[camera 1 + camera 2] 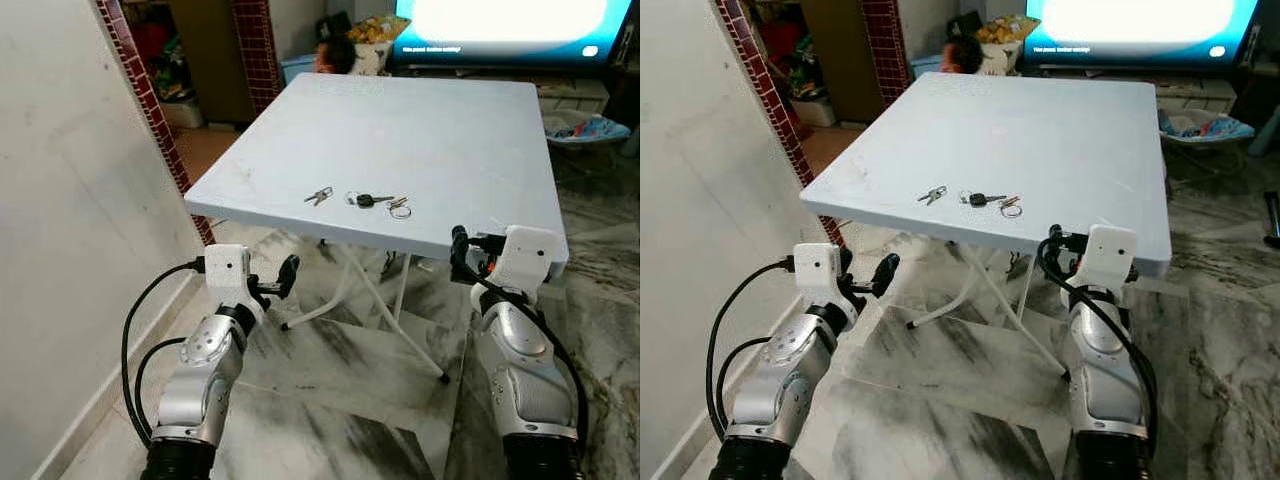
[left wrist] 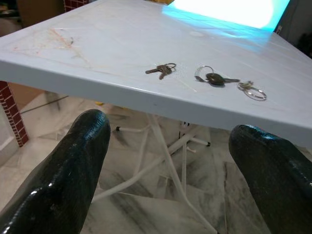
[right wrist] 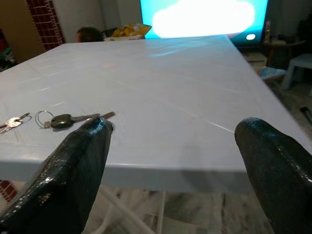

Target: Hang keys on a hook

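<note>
Three sets of keys lie flat, near each other, by the table's (image 1: pixel 450 150) near edge.

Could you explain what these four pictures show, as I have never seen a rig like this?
The two upper pictures come from cameras in a humanoid robot's head, looking down at its own silver arms. The lower two come from a camera on each wrist, looking out between that hand's two black fingers. The left hand and the right hand are both open, hold nothing, and hover before the near edge of a white folding table. On the table lie a small bunch of keys, a dark-headed key on a ring and a loose ring with a small key. A bright screen glows behind.
</note>
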Tool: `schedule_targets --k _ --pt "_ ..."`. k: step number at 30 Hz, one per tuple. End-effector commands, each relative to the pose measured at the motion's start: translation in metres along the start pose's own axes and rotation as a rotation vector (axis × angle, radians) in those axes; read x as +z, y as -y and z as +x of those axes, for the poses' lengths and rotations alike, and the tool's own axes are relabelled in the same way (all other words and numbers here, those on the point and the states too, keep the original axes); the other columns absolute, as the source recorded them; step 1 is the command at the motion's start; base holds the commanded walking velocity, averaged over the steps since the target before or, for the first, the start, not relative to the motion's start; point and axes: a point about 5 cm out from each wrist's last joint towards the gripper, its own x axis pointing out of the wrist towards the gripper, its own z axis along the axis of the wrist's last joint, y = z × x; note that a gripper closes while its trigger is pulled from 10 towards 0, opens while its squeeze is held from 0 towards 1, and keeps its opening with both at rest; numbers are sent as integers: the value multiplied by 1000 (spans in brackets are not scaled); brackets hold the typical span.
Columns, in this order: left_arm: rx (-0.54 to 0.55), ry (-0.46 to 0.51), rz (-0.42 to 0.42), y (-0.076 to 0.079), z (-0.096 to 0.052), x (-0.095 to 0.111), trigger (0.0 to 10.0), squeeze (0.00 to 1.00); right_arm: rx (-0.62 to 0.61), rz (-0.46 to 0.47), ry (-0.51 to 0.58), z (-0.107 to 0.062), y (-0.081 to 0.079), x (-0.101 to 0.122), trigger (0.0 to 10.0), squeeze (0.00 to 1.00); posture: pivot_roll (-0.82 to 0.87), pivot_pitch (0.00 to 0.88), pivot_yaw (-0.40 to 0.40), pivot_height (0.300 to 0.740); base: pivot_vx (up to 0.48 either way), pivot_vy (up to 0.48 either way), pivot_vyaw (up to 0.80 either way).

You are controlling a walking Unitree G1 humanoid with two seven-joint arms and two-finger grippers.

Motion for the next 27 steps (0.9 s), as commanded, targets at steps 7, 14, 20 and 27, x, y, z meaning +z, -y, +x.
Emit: schedule_targets --k 7,14,20,27 --pt "18 -6 10 -6 -1 0 10000 0 11 7 -3 0 -5 0 10000 0 -83 0 111 740 288 0 0" --pt "16 -8 10 -6 -1 0 10000 0 11 7 -4 0 -5 -1 10000 0 -81 0 113 740 287 0 0" --pt "13 -10 12 -6 -1 0 10000 0 12 9 -6 0 -5 -1 10000 0 -81 0 114 740 286 0 0" --pt "8 -12 11 -5 0 -1 10000 0 11 11 -6 0 -6 -1 10000 0 -81 0 116 740 292 0 0"
